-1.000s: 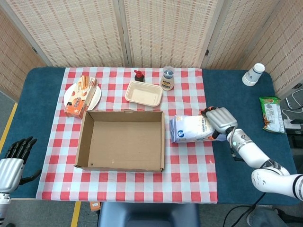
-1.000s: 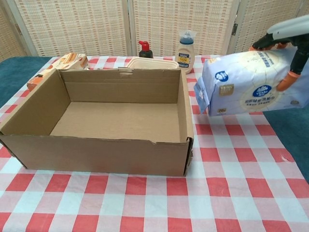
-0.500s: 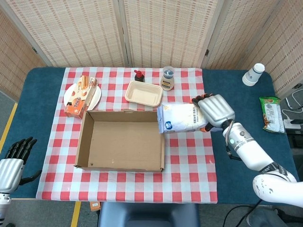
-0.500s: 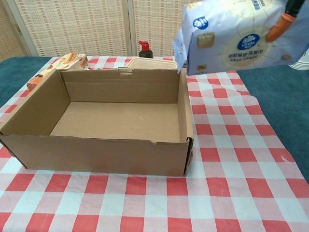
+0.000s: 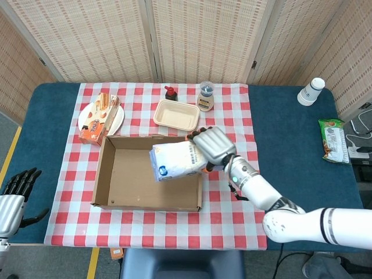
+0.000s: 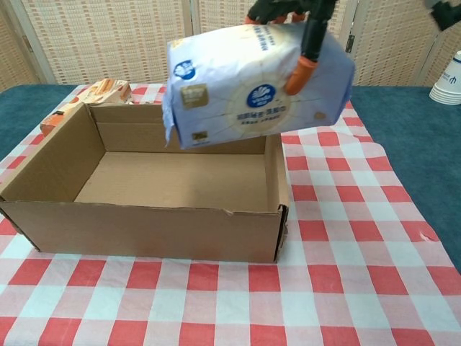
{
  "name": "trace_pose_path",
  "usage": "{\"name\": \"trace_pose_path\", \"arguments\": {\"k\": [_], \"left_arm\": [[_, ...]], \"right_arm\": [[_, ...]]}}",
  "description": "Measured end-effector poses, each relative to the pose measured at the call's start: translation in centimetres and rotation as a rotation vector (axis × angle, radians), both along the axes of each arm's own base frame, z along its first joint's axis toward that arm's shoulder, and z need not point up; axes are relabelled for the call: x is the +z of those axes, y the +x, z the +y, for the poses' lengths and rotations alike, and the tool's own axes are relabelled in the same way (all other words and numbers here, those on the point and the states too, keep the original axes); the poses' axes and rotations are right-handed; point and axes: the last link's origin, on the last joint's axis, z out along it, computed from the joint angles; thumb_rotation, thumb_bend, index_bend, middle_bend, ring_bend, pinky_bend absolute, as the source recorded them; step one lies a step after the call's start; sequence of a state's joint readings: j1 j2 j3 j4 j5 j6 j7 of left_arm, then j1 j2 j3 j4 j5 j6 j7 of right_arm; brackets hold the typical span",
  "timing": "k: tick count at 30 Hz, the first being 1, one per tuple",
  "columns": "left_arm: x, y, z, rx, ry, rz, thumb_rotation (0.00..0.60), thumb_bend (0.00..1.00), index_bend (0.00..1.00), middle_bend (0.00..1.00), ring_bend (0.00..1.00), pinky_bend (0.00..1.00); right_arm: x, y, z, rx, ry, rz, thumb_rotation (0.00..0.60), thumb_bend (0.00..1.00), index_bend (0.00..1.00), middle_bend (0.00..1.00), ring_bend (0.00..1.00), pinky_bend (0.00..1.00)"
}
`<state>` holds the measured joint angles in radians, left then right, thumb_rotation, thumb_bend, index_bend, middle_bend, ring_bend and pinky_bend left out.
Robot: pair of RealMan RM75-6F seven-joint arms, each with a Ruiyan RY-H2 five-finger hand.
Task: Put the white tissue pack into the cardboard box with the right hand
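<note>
The white tissue pack (image 5: 174,161) (image 6: 252,94) hangs in the air over the right half of the open cardboard box (image 5: 119,177) (image 6: 144,216), tilted with its left end lower. My right hand (image 5: 213,146) (image 6: 295,29) grips the pack at its right end, fingers wrapped over the top. The box's inside shows bare. My left hand (image 5: 16,189) rests at the table's near left edge, fingers apart, holding nothing.
Behind the box stand a beige tray (image 5: 176,114), a dark sauce bottle (image 5: 170,93) and a jar (image 5: 206,97). A plate with snack packs (image 5: 100,118) sits at back left. Stacked cups (image 5: 311,91) and a green packet (image 5: 333,139) lie far right.
My right hand carried the tissue pack up and to the left, from beside the box's right wall to above the box's right half.
</note>
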<state>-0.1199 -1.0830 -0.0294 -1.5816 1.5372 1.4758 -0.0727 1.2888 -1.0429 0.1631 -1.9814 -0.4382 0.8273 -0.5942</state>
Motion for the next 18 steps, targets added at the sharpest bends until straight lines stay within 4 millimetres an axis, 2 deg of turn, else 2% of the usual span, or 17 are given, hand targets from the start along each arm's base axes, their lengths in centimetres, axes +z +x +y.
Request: {"name": "trace_pose_path", "arguments": {"k": [4,8,13,18], "left_arm": [[0.0,-0.1,0.1,0.004,-0.003,-0.005,0.600,0.20,0.00,0.00,0.00,0.07],[0.1,-0.1,0.1,0.003,-0.004,-0.013,0.600,0.20,0.00,0.00,0.00,0.07],[0.4,-0.2,0.2,0.004,-0.001,-0.026,0.600,0.20,0.00,0.00,0.00,0.07],[0.9,-0.5,0.2,0.011,0.008,-0.038,0.600,0.20,0.00,0.00,0.00,0.07]], "right_arm": [[-2.2,2.8,0.1,0.031,0.026,-0.018,0.600,0.03,0.42,0.25,0.21,0.33],[-3.8,4.6,0.2,0.051,0.039,-0.028,0.600,0.04,0.42,0.25,0.21,0.33],[-5.8,5.7,0.0,0.051,0.049,-0.029,0.600,0.04,0.42,0.25,0.21,0.33],[-7.5,5.9,-0.4,0.044,0.051,-0.019,0.600,0.06,0.41,0.26,0.22,0.33]]}}
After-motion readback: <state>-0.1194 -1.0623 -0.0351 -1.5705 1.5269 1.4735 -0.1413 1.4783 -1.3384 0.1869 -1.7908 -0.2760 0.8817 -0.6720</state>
